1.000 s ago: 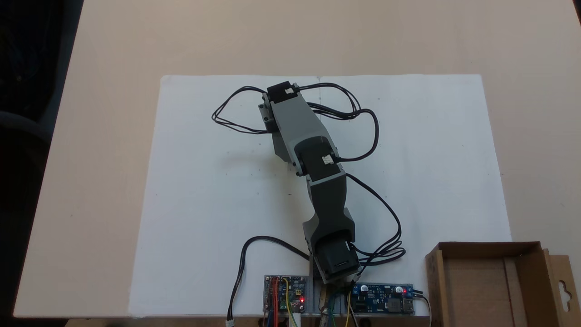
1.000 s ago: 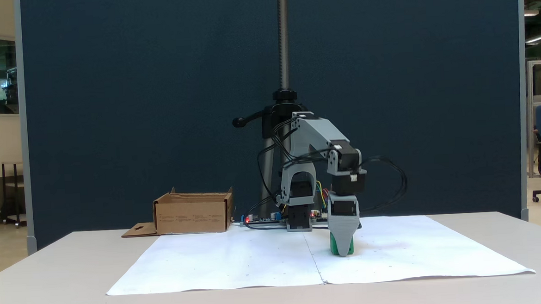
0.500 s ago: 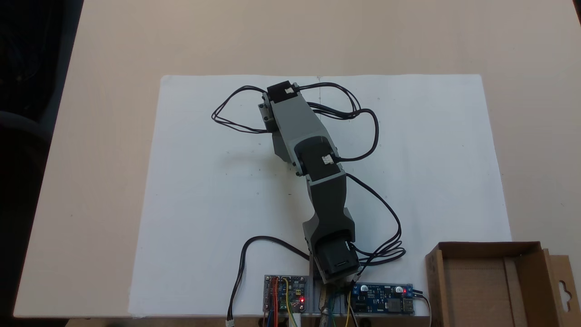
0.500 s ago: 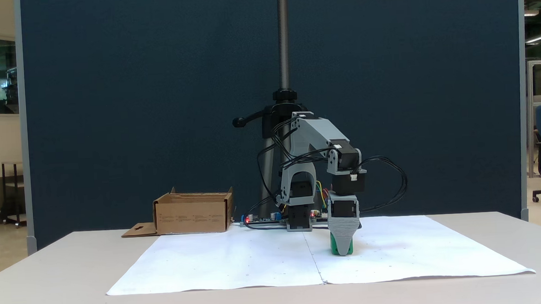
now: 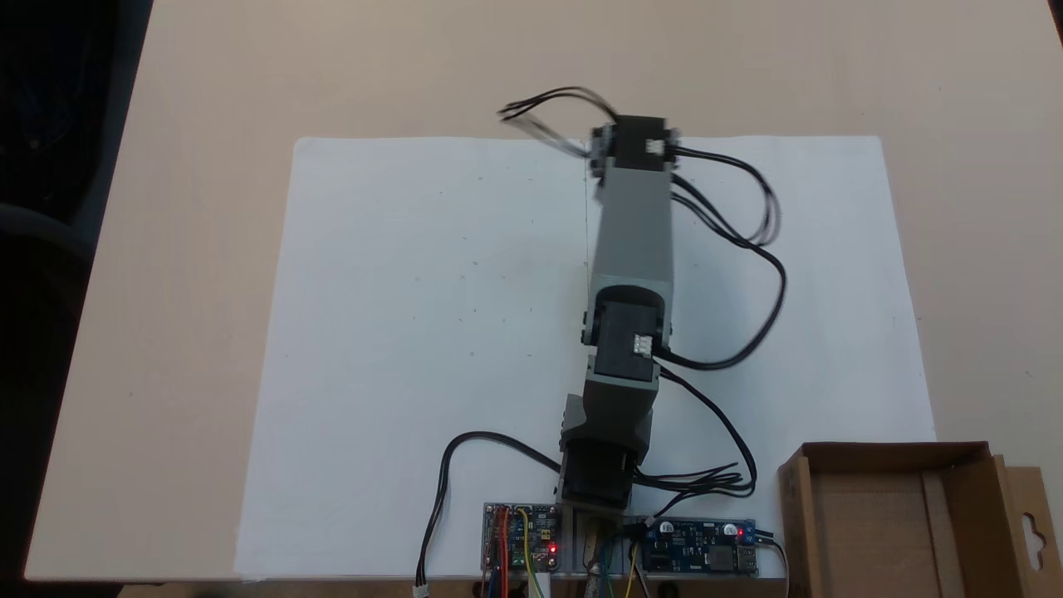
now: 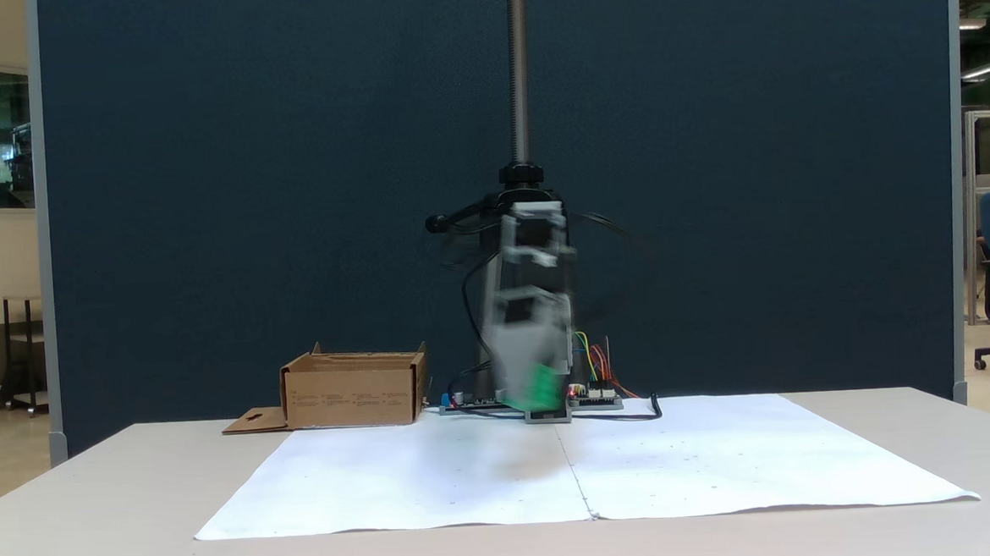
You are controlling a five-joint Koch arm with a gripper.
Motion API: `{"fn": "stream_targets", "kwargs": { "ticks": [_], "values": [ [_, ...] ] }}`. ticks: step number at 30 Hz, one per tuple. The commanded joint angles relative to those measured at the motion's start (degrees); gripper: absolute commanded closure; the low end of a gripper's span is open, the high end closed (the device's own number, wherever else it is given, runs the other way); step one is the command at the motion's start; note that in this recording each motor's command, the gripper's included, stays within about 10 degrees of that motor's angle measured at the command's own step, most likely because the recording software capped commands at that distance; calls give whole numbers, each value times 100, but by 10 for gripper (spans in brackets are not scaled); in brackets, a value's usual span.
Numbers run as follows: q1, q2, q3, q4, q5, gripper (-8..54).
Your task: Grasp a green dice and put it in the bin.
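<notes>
The green dice hangs a little above the white paper, blurred by motion, near the middle of the table in a fixed view. My gripper is shut on it and points down. In the other fixed view the arm stretches straight out from its base, and its links cover the gripper and dice. The bin, a low brown cardboard box, stands to the left of the arm's base. From above the bin sits at the lower right corner with bare cardboard inside.
A white paper sheet covers the middle of the table. Circuit boards and loose black cables lie around the arm's base. A metal pole and a dark blue partition stand behind the arm.
The arm has lifted the dice off the paper and swung toward the bin's side. It is now stretched straight, and it is blurred with speed.
</notes>
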Motion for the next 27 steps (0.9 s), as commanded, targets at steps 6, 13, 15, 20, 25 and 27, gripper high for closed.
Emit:
{"fn": "stream_targets", "kwargs": {
  "ticks": [6,13,15,20,25,27],
  "values": [
    [1538,940,-475,-457,-615,336],
    [2804,1143,-475,-624,-1099,336],
    [3120,1143,-475,-624,-1204,336],
    [4219,1107,-466,-606,-1687,336],
    [5133,1037,-466,-378,-2136,336],
    [5528,1037,-466,-255,-2320,336]
  ]
}}
